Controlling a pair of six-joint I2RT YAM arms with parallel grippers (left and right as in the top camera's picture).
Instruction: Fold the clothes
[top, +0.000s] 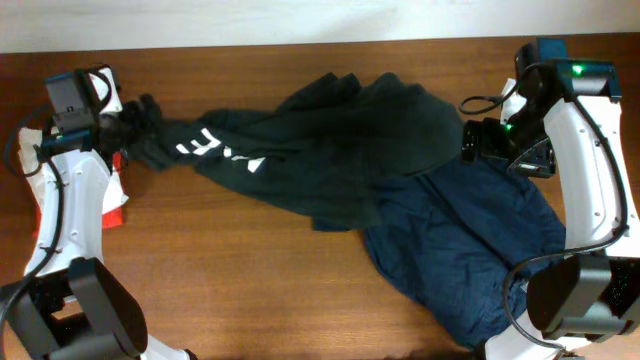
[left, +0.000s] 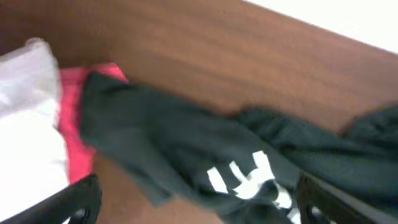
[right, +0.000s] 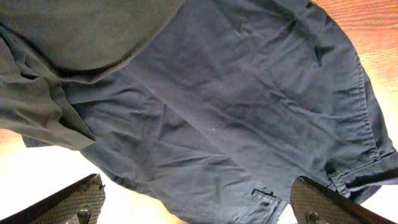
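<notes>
**Clothes unfolded, both grippers wide**

Black T-shirt (top: 300, 140) sprawls across the table (top: 250, 285), its lettered end by the left gripper (left: 199, 208); navy garment (top: 470, 240) lies partly beneath it, under the right gripper (right: 202, 205); both grippers' fingers spread, pinching nothing.

white block letters (top: 205, 144) on the black t-shirt (top: 330, 140) (creased, only an "e" clearly legible from overhead)
</notes>
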